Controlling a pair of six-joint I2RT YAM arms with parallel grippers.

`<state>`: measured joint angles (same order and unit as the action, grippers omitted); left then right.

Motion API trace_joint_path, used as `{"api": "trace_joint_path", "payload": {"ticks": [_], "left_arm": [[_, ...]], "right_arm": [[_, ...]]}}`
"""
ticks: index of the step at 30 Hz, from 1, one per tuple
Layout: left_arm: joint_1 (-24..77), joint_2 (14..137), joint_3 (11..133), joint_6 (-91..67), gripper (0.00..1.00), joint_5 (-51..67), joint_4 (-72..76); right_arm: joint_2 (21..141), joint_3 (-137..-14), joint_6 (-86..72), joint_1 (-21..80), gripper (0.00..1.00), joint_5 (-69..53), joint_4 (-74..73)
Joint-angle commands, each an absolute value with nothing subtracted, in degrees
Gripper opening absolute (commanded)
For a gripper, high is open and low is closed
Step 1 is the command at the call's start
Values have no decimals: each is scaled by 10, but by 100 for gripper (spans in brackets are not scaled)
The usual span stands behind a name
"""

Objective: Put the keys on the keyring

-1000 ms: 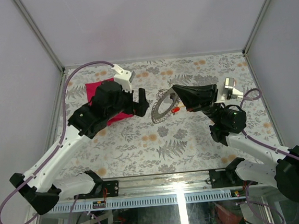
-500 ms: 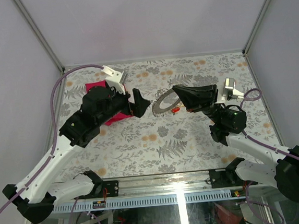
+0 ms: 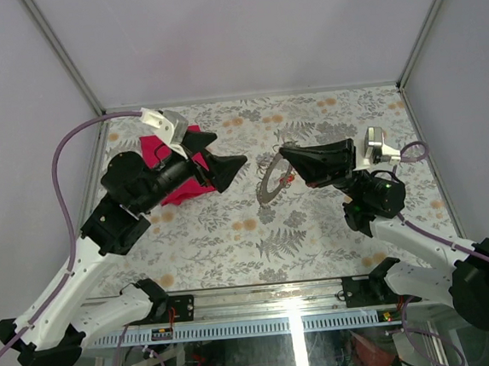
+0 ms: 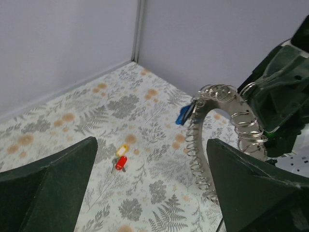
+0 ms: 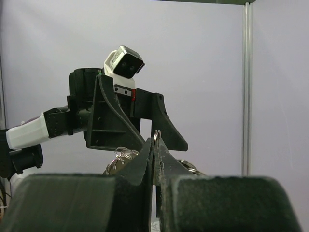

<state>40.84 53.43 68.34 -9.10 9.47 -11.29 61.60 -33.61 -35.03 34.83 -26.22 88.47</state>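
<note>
On the tabletop, just left of centre in the left wrist view, the keys lie together, a yellow head just above a red one. Their blades are too small for us to read a long axis.

To their right in that frame the keyring hangs on edge, its blue tag at its upper left. Its lower end hangs well clear of the tabletop. The right gripper has its jaws clenched on the ring's upper rim, so that arm is occupied.

The left gripper has its jaws released wide, and the keys sit ahead of the gap and below it. We judge this the arm to fetch them, by moving forward and down.

Bare tabletop surrounds the keys on the left and near sides, while the ring crowds the right. The walls stand well beyond, and the pink cloth lies back under the left arm.
</note>
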Motion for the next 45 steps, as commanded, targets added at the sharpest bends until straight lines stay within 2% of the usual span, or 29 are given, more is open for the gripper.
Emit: {"api": "trace_joint_path", "payload": {"ticks": [1, 8, 11, 14, 26, 28, 31, 32, 45], "left_arm": [[409, 524, 680, -67, 100, 159, -27], [409, 488, 643, -76, 99, 205, 60], [409, 479, 634, -80, 88, 238, 100], [409, 480, 628, -94, 86, 264, 142], [409, 509, 615, -150, 92, 309, 263], [409, 513, 608, -157, 84, 320, 286], [409, 524, 613, -169, 61, 332, 304], [409, 527, 614, -174, 57, 337, 313], [410, 548, 608, -210, 44, 375, 376]], "right_arm": [[612, -378, -373, 345, 0, -280, 965], [620, -409, -408, 345, 0, -321, 977], [622, -420, -416, 345, 0, -327, 979], [624, -433, -425, 346, 0, -336, 978], [630, -468, -449, 348, 0, -347, 979], [633, -474, -449, 352, 0, -348, 979], [640, -483, -448, 358, 0, -351, 980], [642, -486, -447, 360, 0, -350, 980], [663, -507, -428, 384, 0, -350, 979]]}}
